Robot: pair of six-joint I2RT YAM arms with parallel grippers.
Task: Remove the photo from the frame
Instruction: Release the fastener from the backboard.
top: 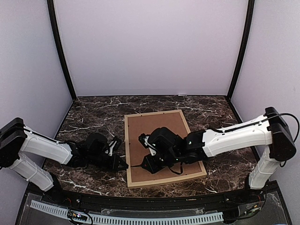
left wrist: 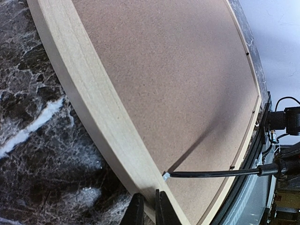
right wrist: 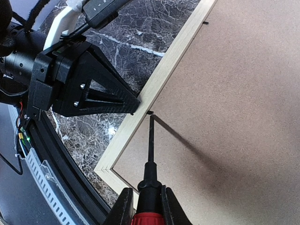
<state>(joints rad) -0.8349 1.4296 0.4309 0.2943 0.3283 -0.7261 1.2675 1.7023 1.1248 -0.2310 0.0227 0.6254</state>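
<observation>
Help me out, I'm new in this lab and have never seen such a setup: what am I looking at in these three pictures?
Two robot arms are bolted at the near edge of a marble table. One picture looks down from above; the other two come from cameras on each wrist. A wooden frame lies face down, so you see its brown backing board, not the photo. The right gripper is shut on a screwdriver, whose tip sits at a small tab by the frame's inner edge. The left gripper is closed, resting at the frame's outer edge close to that tip.
</observation>
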